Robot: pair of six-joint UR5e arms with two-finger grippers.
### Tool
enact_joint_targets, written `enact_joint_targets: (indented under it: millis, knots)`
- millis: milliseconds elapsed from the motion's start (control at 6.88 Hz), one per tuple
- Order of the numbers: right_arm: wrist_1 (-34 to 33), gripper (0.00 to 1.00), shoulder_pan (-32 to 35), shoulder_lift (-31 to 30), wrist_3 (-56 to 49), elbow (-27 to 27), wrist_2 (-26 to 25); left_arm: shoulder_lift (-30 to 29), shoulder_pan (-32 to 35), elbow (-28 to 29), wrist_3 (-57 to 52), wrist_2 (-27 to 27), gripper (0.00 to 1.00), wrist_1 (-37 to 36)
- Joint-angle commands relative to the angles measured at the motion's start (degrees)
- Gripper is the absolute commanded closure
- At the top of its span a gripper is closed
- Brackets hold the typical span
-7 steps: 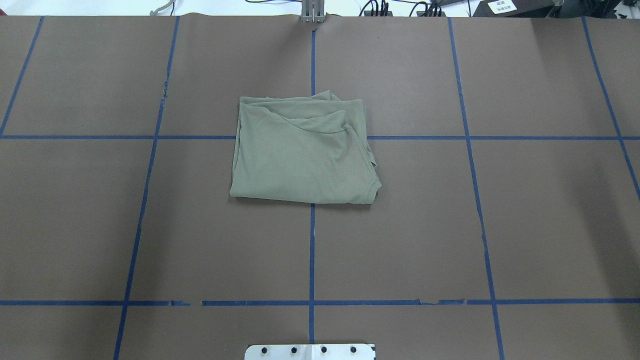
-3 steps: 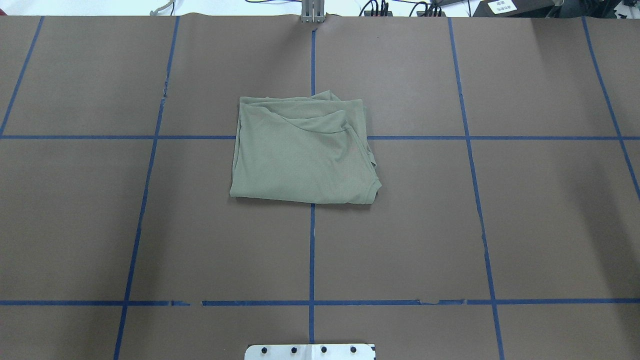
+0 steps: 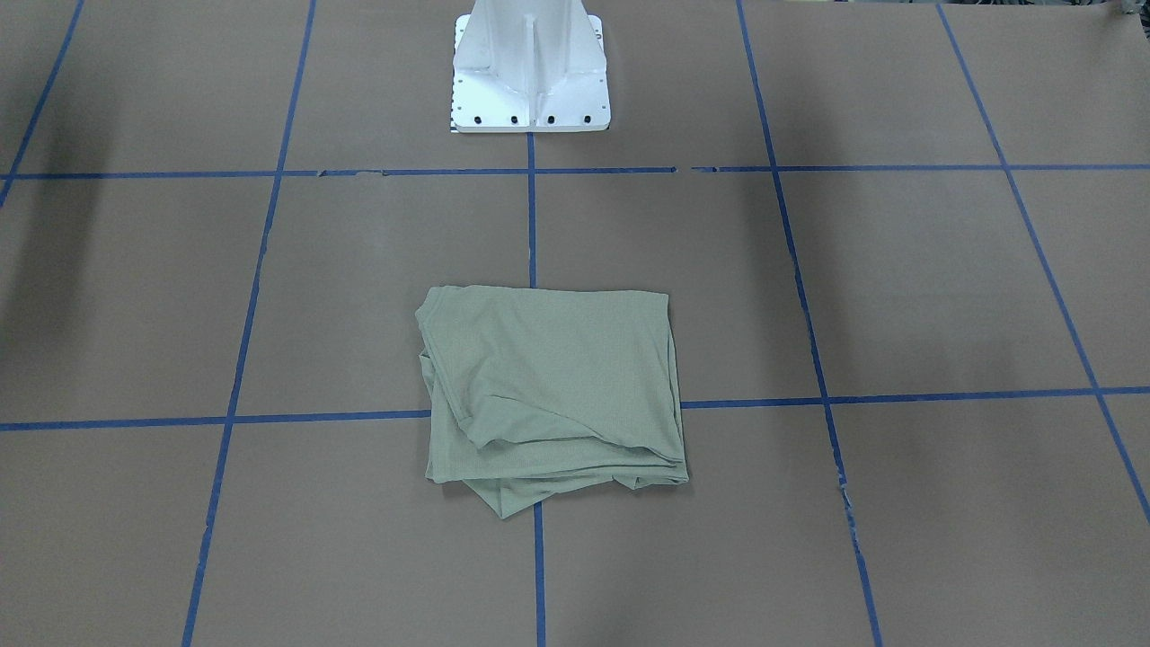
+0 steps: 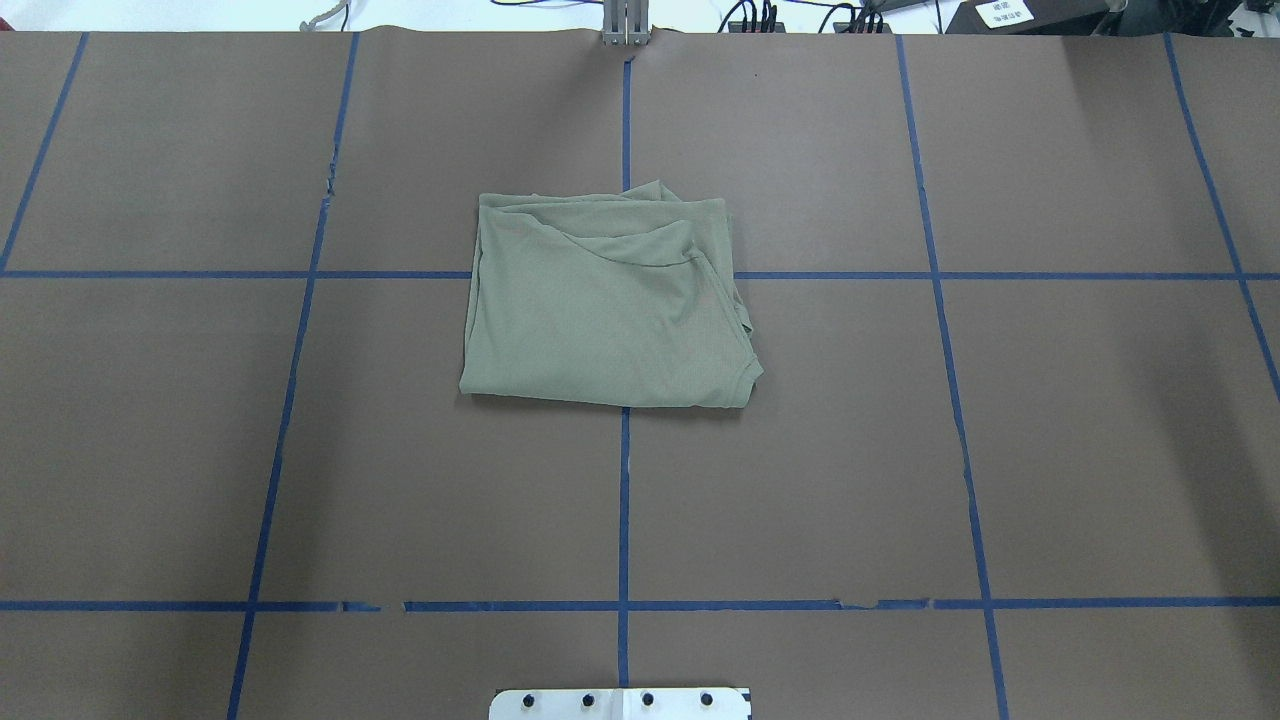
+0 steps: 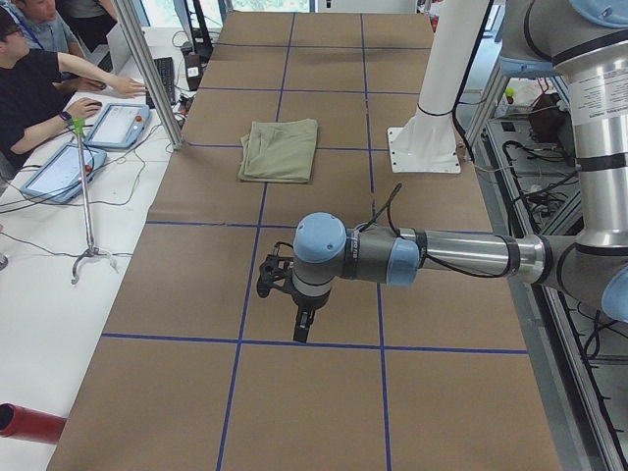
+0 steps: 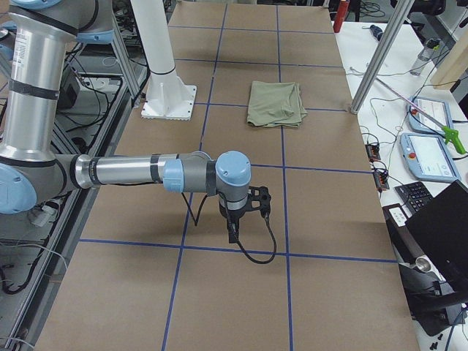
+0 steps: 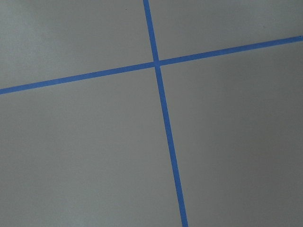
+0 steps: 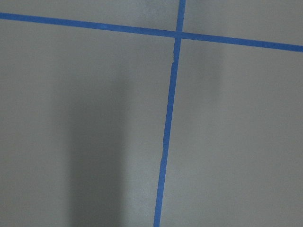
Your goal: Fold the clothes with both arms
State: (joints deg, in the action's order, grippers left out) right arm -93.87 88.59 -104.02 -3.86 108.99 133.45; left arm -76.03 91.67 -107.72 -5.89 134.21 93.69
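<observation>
Folding looks done to me: the pale sage-green knit shirt (image 4: 605, 310) lies as a compact rectangle at the centre, across blue tape lines (image 4: 850, 275). The black two-finger left gripper (image 5: 302, 332) and right gripper (image 6: 233, 235) hang well away; spread or pressed together, I cannot tell. Next, at most, neaten the ragged far edge.

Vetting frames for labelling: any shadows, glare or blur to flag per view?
Overhead: shirt sharp and evenly lit, soft shadow on the table toward the view's right. Front-facing: dark shadow at the view's left edge. Right wrist: broad shadow band beside the tape. Left wrist: pale sheen top left. No blur of note.
</observation>
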Motion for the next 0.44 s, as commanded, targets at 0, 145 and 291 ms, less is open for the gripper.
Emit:
enact_joint_targets:
  millis: [0,145,291]
  knots:
    - [0.0,0.0,0.0,-0.13,-0.01,0.0,-0.03,0.0,0.0,-0.04,0.0,0.0,0.0,0.0]
    - [0.0,0.0,0.0,-0.13,-0.01,0.0,-0.03,0.0,0.0,-0.04,0.0,0.0,0.0,0.0]
    - [0.0,0.0,0.0,-0.21,-0.01,-0.18,-0.03,0.0,0.0,-0.04,0.0,0.0,0.0,0.0]
